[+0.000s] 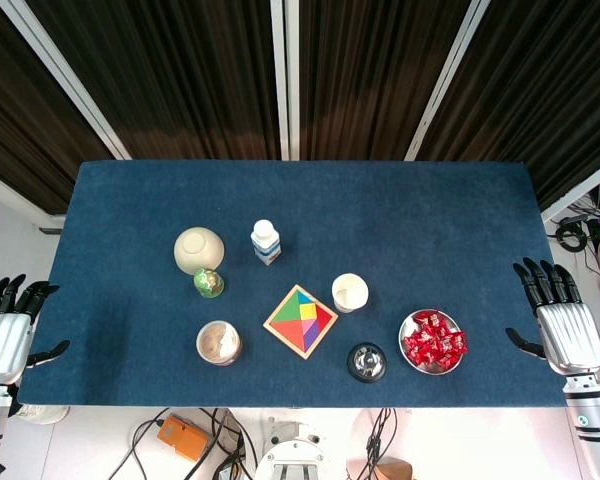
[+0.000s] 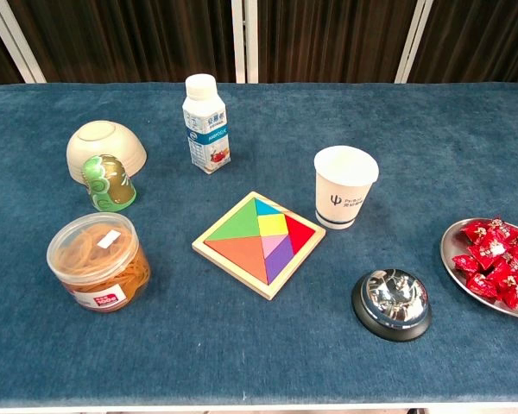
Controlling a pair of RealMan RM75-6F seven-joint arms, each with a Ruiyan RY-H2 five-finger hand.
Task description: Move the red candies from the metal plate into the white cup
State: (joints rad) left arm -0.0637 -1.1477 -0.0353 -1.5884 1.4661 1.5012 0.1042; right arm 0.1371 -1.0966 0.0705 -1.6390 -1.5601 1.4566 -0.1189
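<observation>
Red wrapped candies [image 1: 435, 342] heaped on the round metal plate [image 1: 413, 328] could scatter under a clumsy pinch, or the light white paper cup [image 1: 350, 292] tip, with both the right hand [image 1: 558, 322] and left hand [image 1: 6, 328] spread and holding nothing.

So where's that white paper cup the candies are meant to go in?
In the head view, the white paper cup stands upright right of centre on the blue table, between the colourful wooden tangram puzzle and the round metal plate of red candies.
</observation>
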